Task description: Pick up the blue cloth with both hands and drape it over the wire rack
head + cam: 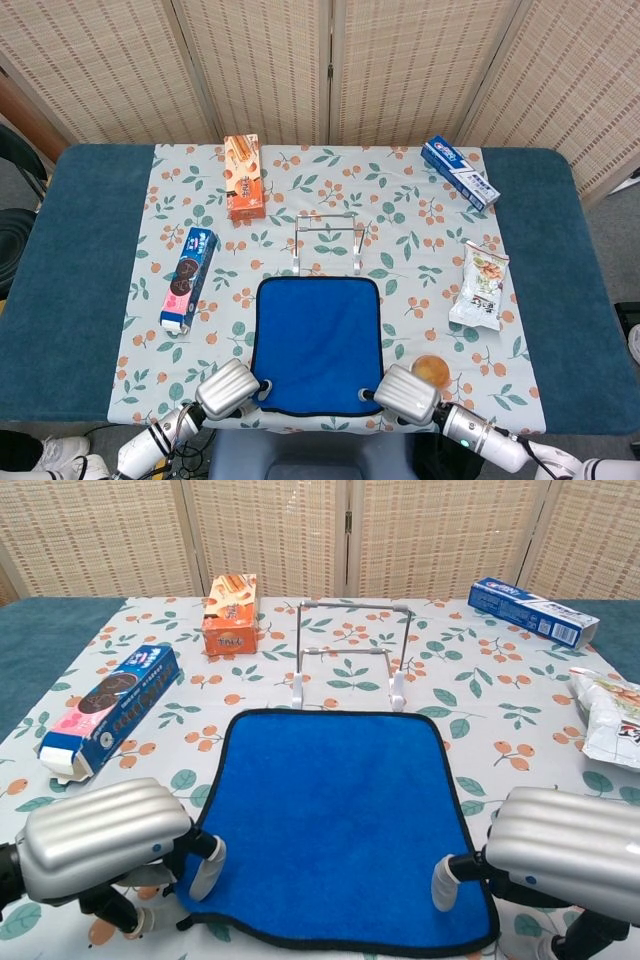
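Observation:
The blue cloth (318,340) (335,815) lies flat on the floral tablecloth, just in front of the wire rack (328,240) (350,650), which stands upright and bare. My left hand (228,388) (100,835) is at the cloth's near-left corner, with one finger on top of the slightly bunched edge and the thumb below it. At the near-right corner is my right hand (405,393) (565,850); one fingertip (443,885) rests on the cloth there. Its other finger shows below the hand's shell, over the tablecloth.
An orange box (243,177) (230,613) and a blue cookie box (188,279) (108,710) lie to the left. A toothpaste box (460,171) (533,610) and a snack bag (481,285) (610,725) lie to the right. A round orange thing (430,368) sits behind my right hand. The table's front edge is right under both hands.

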You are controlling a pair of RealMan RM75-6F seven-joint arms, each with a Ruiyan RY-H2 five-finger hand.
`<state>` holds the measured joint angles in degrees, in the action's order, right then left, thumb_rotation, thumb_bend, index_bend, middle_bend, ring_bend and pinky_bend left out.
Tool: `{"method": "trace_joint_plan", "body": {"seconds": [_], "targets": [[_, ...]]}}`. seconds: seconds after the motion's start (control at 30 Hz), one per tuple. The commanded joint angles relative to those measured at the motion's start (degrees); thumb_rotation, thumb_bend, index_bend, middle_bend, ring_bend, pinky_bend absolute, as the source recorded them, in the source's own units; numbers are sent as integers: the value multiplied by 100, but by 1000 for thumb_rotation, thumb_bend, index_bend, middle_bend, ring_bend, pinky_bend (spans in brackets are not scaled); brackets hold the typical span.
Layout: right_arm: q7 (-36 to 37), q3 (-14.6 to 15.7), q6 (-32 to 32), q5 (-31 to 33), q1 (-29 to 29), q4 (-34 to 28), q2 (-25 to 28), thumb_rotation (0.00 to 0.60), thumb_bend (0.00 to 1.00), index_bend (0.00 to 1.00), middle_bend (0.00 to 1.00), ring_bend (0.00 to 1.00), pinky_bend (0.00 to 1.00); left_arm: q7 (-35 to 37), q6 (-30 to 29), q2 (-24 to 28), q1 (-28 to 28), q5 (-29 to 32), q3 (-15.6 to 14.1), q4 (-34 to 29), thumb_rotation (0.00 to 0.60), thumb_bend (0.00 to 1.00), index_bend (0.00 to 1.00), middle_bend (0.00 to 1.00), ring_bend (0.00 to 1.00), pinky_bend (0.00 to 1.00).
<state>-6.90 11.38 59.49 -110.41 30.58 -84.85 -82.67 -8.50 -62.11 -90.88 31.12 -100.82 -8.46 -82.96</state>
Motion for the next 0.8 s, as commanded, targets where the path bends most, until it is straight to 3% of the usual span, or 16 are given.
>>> {"method": "trace_joint_plan", "body": {"seconds": [0.03,0.8], "targets": [[1,27,2,-11,14,28,-26,600,279,366,929,897,1000,-4,5,4,0,10,-4,-4,600,374,567,1000,955,1000],[-30,-3,52,96,152,406,-434,600,291,381,929,897,1000,-44,25,12,14,94,-10,-41,600,373,565,1000,955,1000]]}}
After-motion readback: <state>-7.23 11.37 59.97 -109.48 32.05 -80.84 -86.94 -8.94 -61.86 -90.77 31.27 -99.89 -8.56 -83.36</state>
